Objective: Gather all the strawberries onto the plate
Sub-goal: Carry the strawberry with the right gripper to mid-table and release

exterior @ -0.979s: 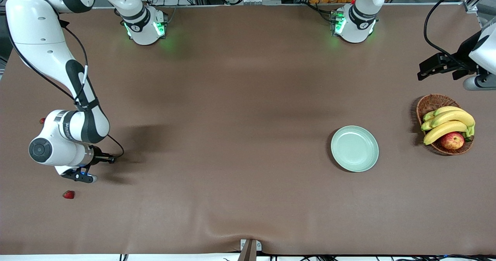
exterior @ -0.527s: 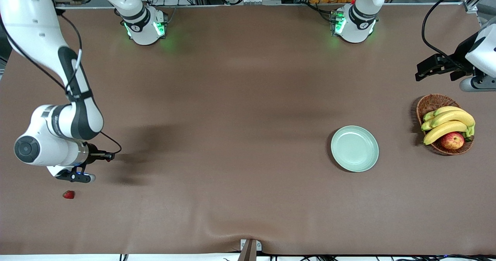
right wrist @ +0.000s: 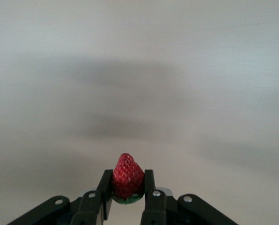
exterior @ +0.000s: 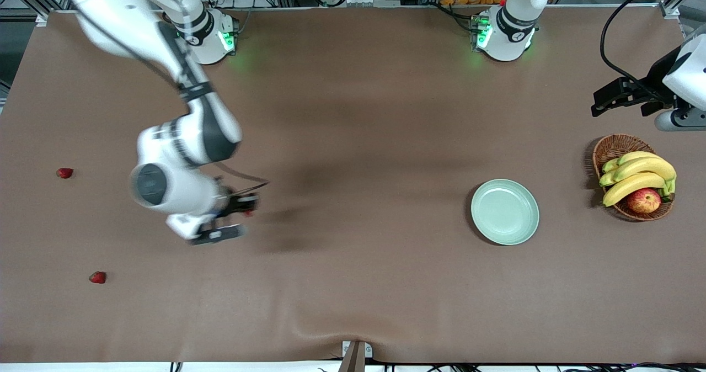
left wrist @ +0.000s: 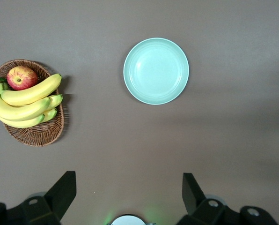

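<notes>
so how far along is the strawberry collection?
Nothing is delivered: the plate is empty. The right gripper is shut on one strawberry, above bare table. Two strawberries remain at the right arm's end. The left gripper waits open.

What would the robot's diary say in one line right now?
right gripper: shut on strawberry, over bare table | left gripper: open, waiting above bare table | plate: empty | two strawberries on table
</notes>
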Tool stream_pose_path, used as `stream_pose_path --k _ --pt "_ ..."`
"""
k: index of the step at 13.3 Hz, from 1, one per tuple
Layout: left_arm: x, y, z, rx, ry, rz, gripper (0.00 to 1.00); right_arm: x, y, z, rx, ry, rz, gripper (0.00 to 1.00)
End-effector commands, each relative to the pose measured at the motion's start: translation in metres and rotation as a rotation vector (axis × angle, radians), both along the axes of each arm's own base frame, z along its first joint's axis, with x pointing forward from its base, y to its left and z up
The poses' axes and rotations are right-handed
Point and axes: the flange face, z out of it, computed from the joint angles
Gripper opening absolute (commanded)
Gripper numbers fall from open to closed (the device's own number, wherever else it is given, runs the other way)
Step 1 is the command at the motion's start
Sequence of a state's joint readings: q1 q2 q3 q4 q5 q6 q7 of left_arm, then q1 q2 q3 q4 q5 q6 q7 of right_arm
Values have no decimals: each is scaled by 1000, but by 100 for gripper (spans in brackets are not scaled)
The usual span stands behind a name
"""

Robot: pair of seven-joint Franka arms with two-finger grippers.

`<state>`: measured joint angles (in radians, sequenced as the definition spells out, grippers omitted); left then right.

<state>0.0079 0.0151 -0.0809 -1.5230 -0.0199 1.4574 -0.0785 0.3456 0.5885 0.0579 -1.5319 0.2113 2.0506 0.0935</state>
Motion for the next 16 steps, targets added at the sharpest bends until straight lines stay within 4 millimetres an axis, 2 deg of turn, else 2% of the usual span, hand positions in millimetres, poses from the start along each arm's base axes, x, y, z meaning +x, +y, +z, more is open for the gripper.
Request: stream_pose_path --k 1,2,3,5,7,9,13,14,15,16 --pt "-1 0 1 14 -7 -3 100 -21 97 -13 27 -11 49 0" --pt "0 0 0 13 -6 -2 100 -36 134 -20 42 -57 90 0" --pt "0 1 0 13 -6 0 100 -49 160 -31 57 -83 93 0" --pt "-2 0 3 14 -11 -2 100 -69 206 -53 80 -122 94 0" --pt "-2 0 1 14 -7 -3 100 -85 243 -75 97 -142 106 0" --pt "0 -1 0 14 -5 -5 100 -99 265 -90 103 -145 128 0" --pt "7 -5 -5 10 -14 -6 100 -116 282 -111 101 -153 157 0" --pt "8 -8 -7 11 -11 1 100 -117 282 -112 97 -148 158 17" --pt "11 -19 -14 19 -4 9 100 -119 283 -111 97 -150 161 70" --pt "12 -27 -18 26 4 33 100 -122 286 -110 97 -157 169 100"
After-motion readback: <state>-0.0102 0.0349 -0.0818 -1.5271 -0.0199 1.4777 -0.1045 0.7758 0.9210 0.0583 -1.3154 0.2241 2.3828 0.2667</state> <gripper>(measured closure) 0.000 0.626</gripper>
